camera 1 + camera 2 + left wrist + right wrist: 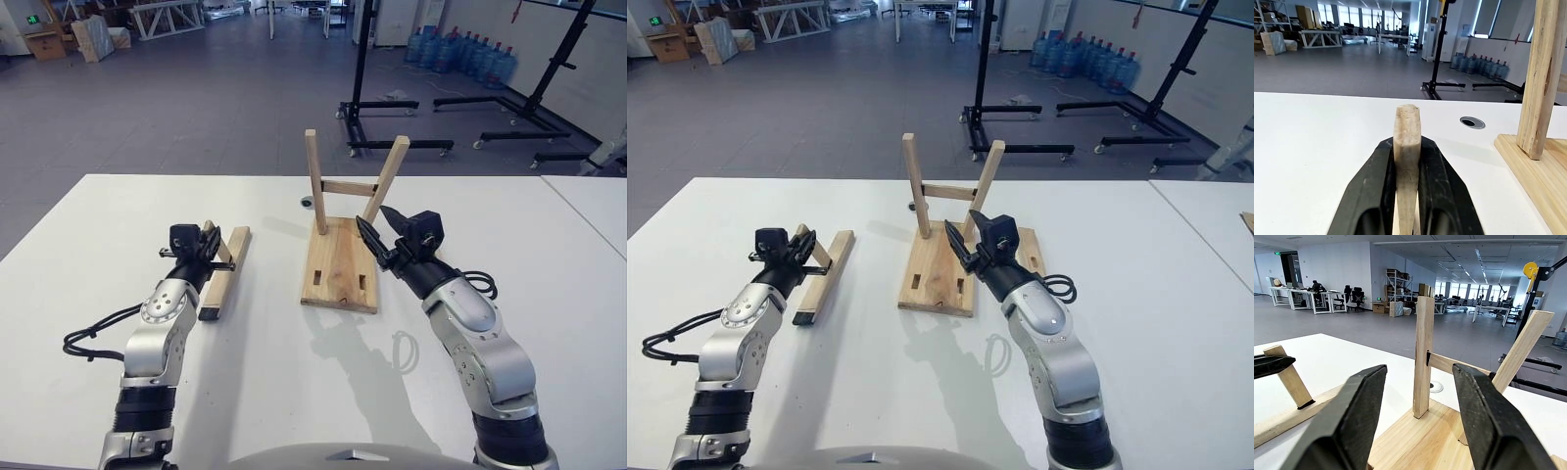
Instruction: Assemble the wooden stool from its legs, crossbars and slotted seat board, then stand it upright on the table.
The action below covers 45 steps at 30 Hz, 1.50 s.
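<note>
While the left gripper (1406,147) is clenched on the blunt end of a pale, rough-sawn crossbar (1406,125), the rest of that loose leg frame (227,272) lies flat toward the left edge of the smooth white table (98,245). The right gripper (370,217) hovers with its black tapered jaws spread, grasping nothing, over the flat rectangular seat board (338,274) at the table's middle. At the board's far end stand two squared legs (313,181), one upright and one leaning, joined by a thin crossbar (348,188).
</note>
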{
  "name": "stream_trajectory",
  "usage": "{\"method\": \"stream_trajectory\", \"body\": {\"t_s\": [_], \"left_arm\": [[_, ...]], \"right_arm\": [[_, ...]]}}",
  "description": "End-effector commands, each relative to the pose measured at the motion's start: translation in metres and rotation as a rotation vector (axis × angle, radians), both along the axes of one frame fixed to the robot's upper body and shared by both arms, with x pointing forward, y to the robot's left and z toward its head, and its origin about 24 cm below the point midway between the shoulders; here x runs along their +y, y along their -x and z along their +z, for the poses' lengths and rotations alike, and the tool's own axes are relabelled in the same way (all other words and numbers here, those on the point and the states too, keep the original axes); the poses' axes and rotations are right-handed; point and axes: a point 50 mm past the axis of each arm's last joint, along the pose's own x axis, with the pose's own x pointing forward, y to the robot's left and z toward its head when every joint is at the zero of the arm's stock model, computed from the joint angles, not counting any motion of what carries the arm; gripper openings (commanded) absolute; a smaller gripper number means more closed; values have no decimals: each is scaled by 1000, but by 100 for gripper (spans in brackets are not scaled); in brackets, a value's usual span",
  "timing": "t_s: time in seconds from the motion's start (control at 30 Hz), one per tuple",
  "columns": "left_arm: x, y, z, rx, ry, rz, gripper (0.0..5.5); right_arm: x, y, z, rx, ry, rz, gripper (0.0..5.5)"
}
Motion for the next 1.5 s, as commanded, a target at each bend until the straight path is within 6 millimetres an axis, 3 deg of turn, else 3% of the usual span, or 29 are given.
{"method": "stream_trajectory", "body": {"t_s": [0.03, 0.3, 0.5, 0.87, 1.0, 1.07, 1.13, 1.2, 1.33, 1.5], "left_arm": [[1, 12, -39, 251, 7, -13, 52], [0, 8, -34, 265, -37, -66, 52], [-3, -3, -5, 117, -27, -49, 52], [-4, -8, 15, 11, -18, -19, 214], [5, -17, 50, -136, -12, 68, 220], [8, -21, 78, -225, 6, 105, 220], [5, -23, 104, -300, 23, 96, 220], [0, -25, 116, -319, 38, 68, 220], [4, -36, 104, -261, 50, 70, 220], [-5, -45, 68, -163, 58, 6, 220]], "right_arm": [[2, 0, 1, -13, 0, 3, 246], [3, 0, 1, -14, 12, 14, 246], [4, -1, 1, -10, -2, 14, 246], [6, 0, 0, -4, -14, 17, 251], [8, 1, -1, -2, -10, 23, 251], [7, 1, -1, 1, -12, 22, 251], [7, 1, -1, 3, -18, 20, 251], [7, 0, -1, 2, -19, 19, 251], [8, 1, -1, 1, -13, 19, 251], [9, 0, -1, 1, -15, 23, 251]]}}
